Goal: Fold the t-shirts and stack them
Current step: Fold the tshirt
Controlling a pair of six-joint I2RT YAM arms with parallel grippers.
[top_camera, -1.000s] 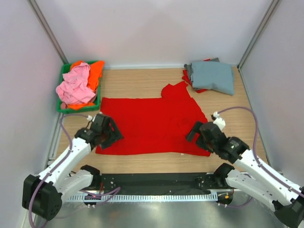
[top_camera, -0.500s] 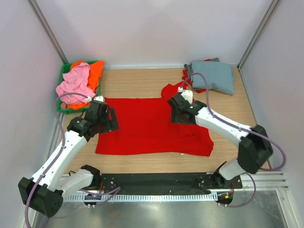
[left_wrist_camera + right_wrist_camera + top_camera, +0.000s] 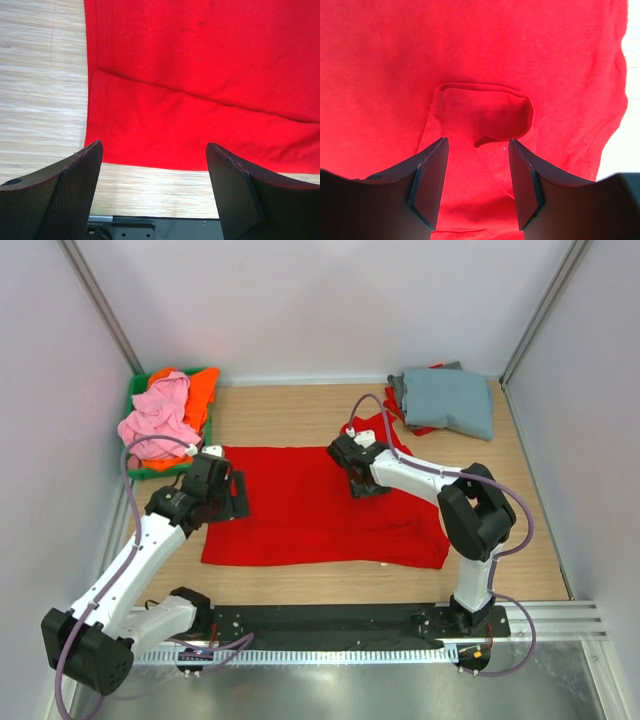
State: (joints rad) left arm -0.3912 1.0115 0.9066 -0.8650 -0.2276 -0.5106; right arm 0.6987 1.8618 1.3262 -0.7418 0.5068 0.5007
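Note:
A bright red t-shirt (image 3: 310, 505) lies spread flat in the middle of the table. It fills the right wrist view (image 3: 470, 65) and the upper part of the left wrist view (image 3: 210, 90). My left gripper (image 3: 228, 495) is open and empty over the shirt's left edge. My right gripper (image 3: 358, 478) is open and empty over the shirt's upper right part, beside a small folded-over flap (image 3: 485, 117). A folded grey-blue shirt (image 3: 450, 400) lies at the back right on another red shirt (image 3: 397, 405). Pink (image 3: 155, 420) and orange (image 3: 200, 390) shirts lie in the bin.
A green plastic bin (image 3: 165, 468) stands at the back left against the wall. White walls close the left, back and right sides. A black rail (image 3: 320, 620) runs along the near table edge; it also shows in the left wrist view (image 3: 130, 231).
My right gripper has swung from the shirt's near right corner up to its upper right part. My left gripper has moved a little away from me along the shirt's left edge.

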